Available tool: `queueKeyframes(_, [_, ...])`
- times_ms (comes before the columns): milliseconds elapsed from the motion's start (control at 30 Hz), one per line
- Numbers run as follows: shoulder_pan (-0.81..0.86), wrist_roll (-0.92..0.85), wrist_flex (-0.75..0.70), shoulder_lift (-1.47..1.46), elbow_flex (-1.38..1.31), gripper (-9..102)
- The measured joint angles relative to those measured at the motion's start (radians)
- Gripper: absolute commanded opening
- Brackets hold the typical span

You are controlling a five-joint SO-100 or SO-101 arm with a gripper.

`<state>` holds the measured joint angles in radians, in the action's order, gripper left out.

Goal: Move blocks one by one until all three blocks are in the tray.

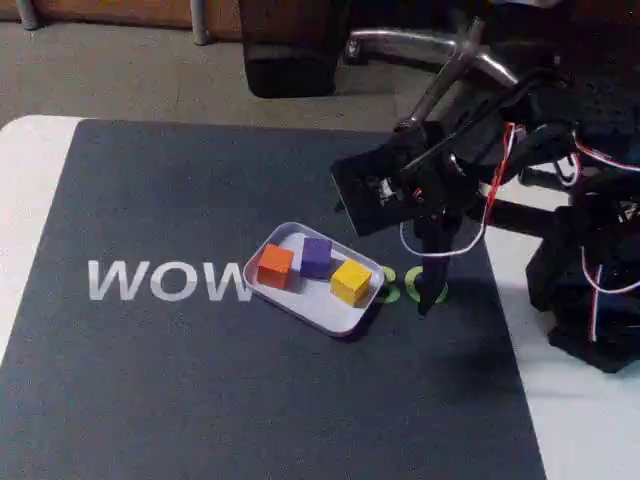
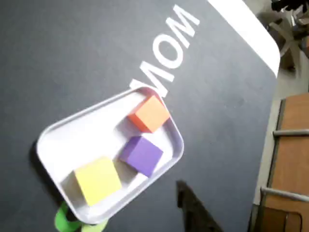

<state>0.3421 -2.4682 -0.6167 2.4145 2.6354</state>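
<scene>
The pale tray [image 1: 320, 315] lies on the dark mat and holds all three blocks. In the fixed view the orange block [image 1: 275, 265] is at its left, the purple block [image 1: 316, 256] in the middle and the yellow block [image 1: 351, 281] at its right. The wrist view shows the tray [image 2: 58, 140] with the orange block [image 2: 149, 113], purple block [image 2: 141, 154] and yellow block [image 2: 97, 180] inside. My gripper [image 1: 424, 303] points down just right of the tray, apart from it. Its dark fingers are wide open and hold nothing. One dark finger [image 2: 193, 208] shows at the wrist view's bottom edge.
The dark mat [image 1: 200, 380] carries white "WOW" lettering [image 1: 165, 280] left of the tray and green lettering [image 1: 395, 288] by the gripper. The arm's base [image 1: 590, 290] stands on the white table at the right. Chair legs [image 1: 430, 45] stand behind the table.
</scene>
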Motion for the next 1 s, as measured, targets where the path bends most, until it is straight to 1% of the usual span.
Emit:
queueKeyframes(67, [0.011, 0.000, 0.000, 0.012, 0.000, 54])
queueKeyframes(133, [0.011, 0.002, 0.000, 0.035, 0.005, 47])
queueKeyframes(233, [0.012, 0.035, 0.000, 0.078, 0.034, 29])
queueKeyframes(300, [0.018, 0.083, 0.000, 0.104, 0.046, 12])
queueKeyframes(333, [0.020, 0.110, 0.000, 0.115, 0.046, 6])
queueKeyframes(367, [0.021, 0.144, 0.000, 0.127, 0.051, 1])
queueKeyframes(433, [0.021, 0.201, 0.000, 0.144, 0.055, -6])
queueKeyframes(467, [0.021, 0.229, 0.000, 0.152, 0.060, -8])
queueKeyframes(700, [0.021, 0.370, 0.000, 0.167, 0.067, -8])
queueKeyframes(800, [0.020, 0.460, 0.000, 0.189, 0.072, -8])
queueKeyframes(900, [0.006, 0.552, -0.012, 0.258, 0.103, -8])
queueKeyframes(1000, [0.008, 0.583, -0.061, 0.382, 0.172, -8])
